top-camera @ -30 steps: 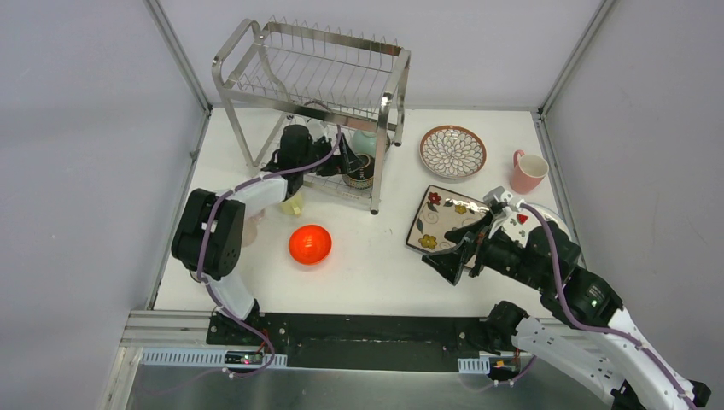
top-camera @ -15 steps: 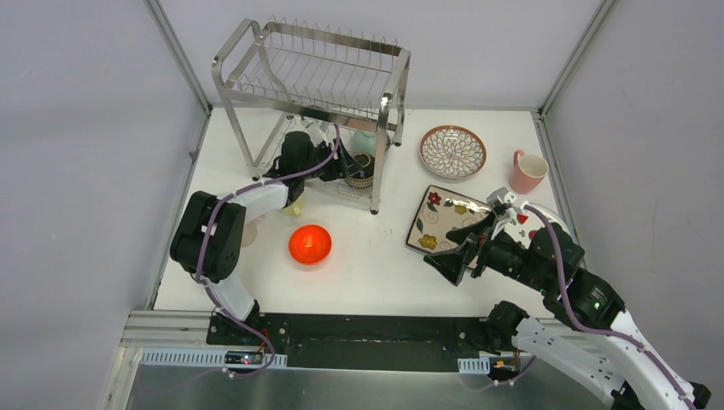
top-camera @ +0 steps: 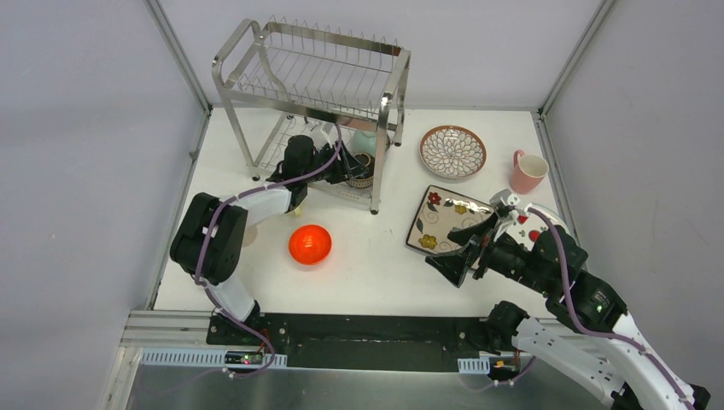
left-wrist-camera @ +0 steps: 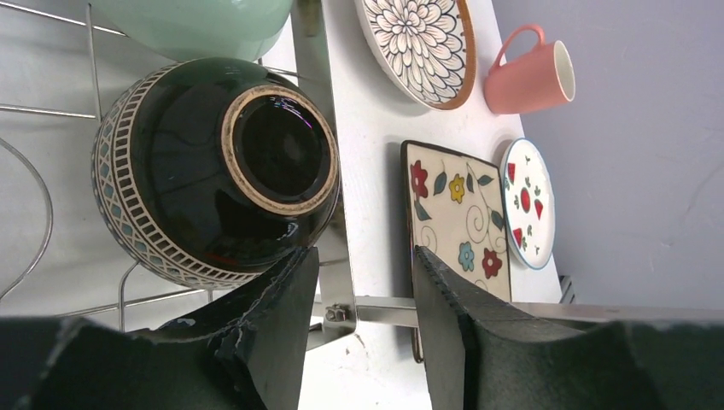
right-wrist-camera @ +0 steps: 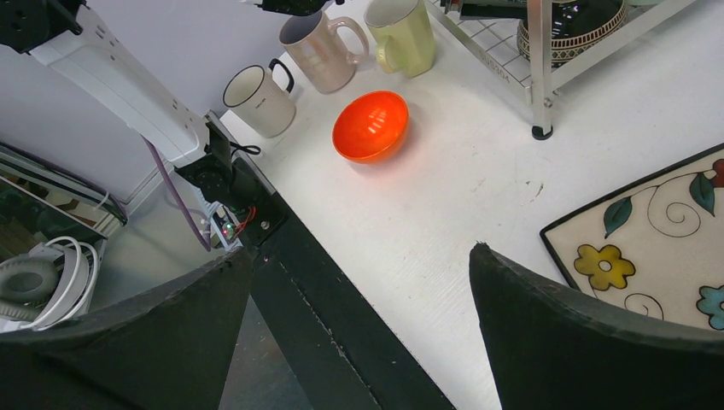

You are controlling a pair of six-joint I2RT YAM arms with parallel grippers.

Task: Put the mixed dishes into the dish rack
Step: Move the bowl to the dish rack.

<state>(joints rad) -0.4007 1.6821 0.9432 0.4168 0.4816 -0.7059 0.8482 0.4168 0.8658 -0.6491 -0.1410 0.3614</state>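
The steel dish rack (top-camera: 316,77) stands at the back. On its lower shelf a dark patterned bowl (left-wrist-camera: 213,171) lies upside down beside a mint bowl (left-wrist-camera: 196,26). My left gripper (left-wrist-camera: 359,282) is partly closed just in front of the dark bowl, one finger (left-wrist-camera: 273,325) at its rim, with a rack post (left-wrist-camera: 329,222) between the jaws. My right gripper (right-wrist-camera: 359,282) is open and empty above the near edge of the square floral plate (top-camera: 446,219). The orange bowl (top-camera: 310,244) sits mid-table.
The petal-pattern plate (top-camera: 452,152) and pink mug (top-camera: 528,171) sit at the back right. The red-marked plate (top-camera: 534,224) is partly under my right arm. A yellow-green mug (right-wrist-camera: 401,34), a pinkish mug (right-wrist-camera: 320,51) and a white mug (right-wrist-camera: 256,98) stand in front of the rack.
My left gripper has shifted slightly inside the rack's lower tier, and the dark bowl has not visibly moved. My right gripper has barely moved.
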